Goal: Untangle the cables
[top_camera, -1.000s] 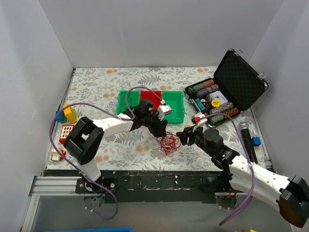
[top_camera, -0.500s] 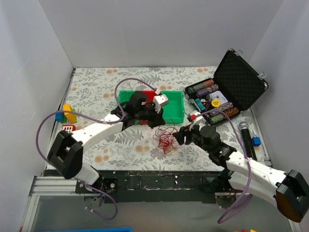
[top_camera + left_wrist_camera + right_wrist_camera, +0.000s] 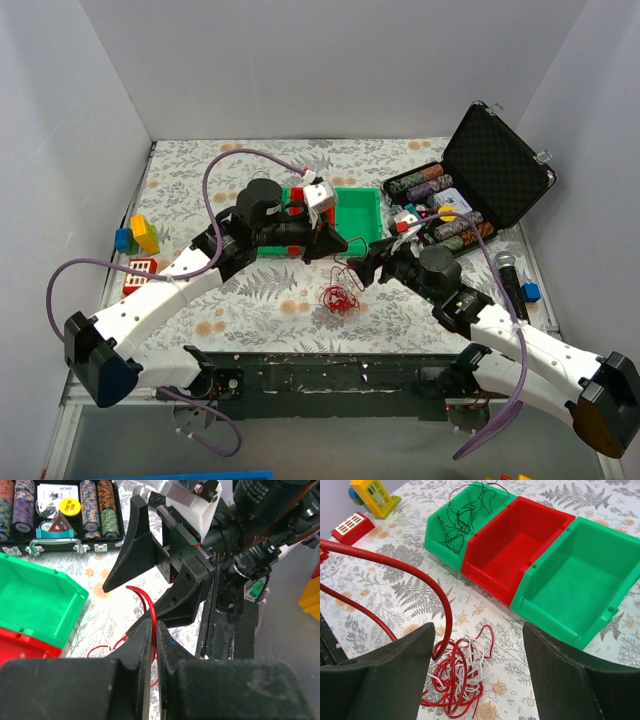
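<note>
The cables (image 3: 338, 298) lie as a small clump of red and white wires (image 3: 457, 680) on the floral tabletop. One red wire (image 3: 150, 605) rises from it, and my left gripper (image 3: 154, 625) is shut on this wire above the clump (image 3: 333, 245). The same red wire (image 3: 422, 575) arcs close past the right wrist camera. My right gripper (image 3: 479, 630) is open above the clump with nothing between its fingers, facing the left gripper from the right (image 3: 368, 265). Several black wires (image 3: 462, 517) lie in the left green bin.
A red bin (image 3: 520, 545) and a green bin (image 3: 580, 580) stand behind the clump; the left arm covers part of them from above. An open poker-chip case (image 3: 470, 190) is at the right, a microphone (image 3: 508, 285) beside it, and toy blocks (image 3: 140, 235) at the left edge.
My left gripper shut on a red wire and pulled it up and back from the clump. The right gripper opened wider and moved in toward the left one.
</note>
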Motion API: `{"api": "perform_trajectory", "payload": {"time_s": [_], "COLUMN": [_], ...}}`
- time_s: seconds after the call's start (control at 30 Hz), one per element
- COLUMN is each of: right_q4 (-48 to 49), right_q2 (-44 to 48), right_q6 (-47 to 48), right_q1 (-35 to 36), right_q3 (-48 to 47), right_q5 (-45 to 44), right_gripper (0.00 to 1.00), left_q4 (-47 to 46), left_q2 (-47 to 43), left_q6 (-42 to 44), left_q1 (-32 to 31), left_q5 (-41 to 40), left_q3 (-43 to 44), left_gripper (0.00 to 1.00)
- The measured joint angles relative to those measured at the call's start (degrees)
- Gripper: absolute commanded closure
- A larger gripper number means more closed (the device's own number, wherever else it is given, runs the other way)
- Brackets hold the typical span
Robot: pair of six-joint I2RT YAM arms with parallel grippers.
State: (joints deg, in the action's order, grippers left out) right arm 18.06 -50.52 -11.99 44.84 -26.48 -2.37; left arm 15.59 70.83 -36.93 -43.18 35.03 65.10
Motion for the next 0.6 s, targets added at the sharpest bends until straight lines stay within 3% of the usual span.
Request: {"api": "perform_trajectory", "payload": {"time_s": [0.2, 0.6], "right_q4": [2.0, 9.8], "right_q2": [-2.1, -10.9], "right_q6": [-0.1, -4.5], "right_q1": [0.0, 0.0], "right_q3": [-1.0, 0.9], "right_q5": [4.3, 12.0], "right_gripper": [0.22, 0.27], "left_q4": [2.1, 2.1], "left_q2": [0.9, 8.9], "left_q6": [-1.0, -2.0], "left_q1": [-1.0, -3.5], "left_q5": [1.2, 0.9], "left_q3": [6.3, 30.1], "left_gripper": [1.00, 1.00]}}
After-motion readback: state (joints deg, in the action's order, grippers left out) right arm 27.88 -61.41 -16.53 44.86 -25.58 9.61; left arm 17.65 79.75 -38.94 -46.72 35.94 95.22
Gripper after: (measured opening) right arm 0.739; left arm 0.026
